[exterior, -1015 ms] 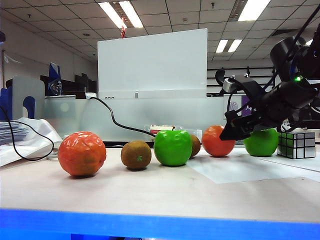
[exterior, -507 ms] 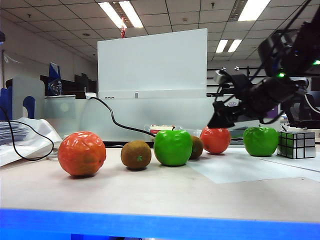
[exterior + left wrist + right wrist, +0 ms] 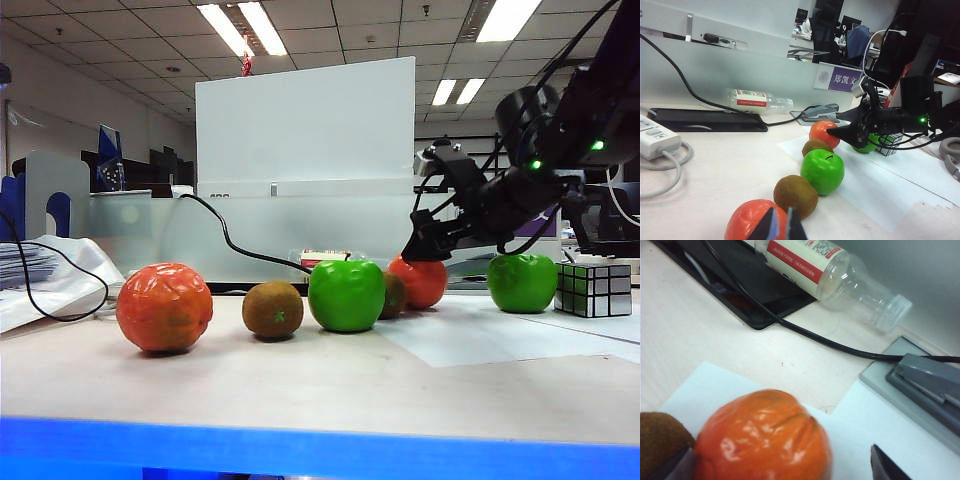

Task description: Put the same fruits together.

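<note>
Six toy fruits stand in a row. In the exterior view they run from an orange (image 3: 164, 306) through a kiwi (image 3: 272, 309), a green apple (image 3: 346, 295), a second kiwi (image 3: 393, 295) and a second orange (image 3: 424, 284) to a far green apple (image 3: 521, 282). My right gripper (image 3: 425, 248) hangs open over the second orange (image 3: 762, 437). That orange lies between its spread fingers (image 3: 886, 466) beside a kiwi (image 3: 659, 439). My left gripper (image 3: 780, 228) is shut and empty, just short of the near orange (image 3: 751, 223). It does not show in the exterior view.
A silver mirror cube (image 3: 592, 289) stands right of the far apple. A plastic bottle (image 3: 832, 269), a black tray (image 3: 747, 290) with a cable, and a stapler (image 3: 930, 385) lie behind the row. White paper (image 3: 480, 335) lies under the right-hand fruits, and a power strip (image 3: 655, 136) is on the left.
My right gripper has swung left, from in front of the far green apple to over the second orange. The left gripper has not moved.
</note>
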Controlling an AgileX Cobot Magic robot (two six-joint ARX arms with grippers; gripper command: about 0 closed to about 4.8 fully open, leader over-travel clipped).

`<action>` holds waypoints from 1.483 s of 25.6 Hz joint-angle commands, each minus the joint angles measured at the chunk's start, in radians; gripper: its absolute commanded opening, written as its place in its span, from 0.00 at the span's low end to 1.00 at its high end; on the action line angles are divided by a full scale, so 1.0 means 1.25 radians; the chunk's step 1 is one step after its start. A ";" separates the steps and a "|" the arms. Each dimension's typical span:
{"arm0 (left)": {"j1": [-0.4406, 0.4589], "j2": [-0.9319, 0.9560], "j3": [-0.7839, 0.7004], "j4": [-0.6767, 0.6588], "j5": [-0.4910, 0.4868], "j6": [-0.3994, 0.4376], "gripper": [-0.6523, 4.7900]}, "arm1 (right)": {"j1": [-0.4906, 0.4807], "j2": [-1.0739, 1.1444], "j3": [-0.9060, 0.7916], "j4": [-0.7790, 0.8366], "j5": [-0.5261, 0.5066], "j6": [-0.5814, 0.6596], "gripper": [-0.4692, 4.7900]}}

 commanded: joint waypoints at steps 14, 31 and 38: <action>-0.001 0.000 0.003 0.005 -0.015 0.003 0.20 | 0.014 0.053 0.035 0.019 -0.016 0.019 1.00; -0.001 -0.001 0.003 0.005 -0.017 0.003 0.20 | 0.015 0.070 0.038 0.018 0.004 0.022 0.66; -0.001 -0.001 0.003 0.005 -0.017 0.003 0.21 | 0.015 0.074 0.038 0.019 0.004 0.022 0.30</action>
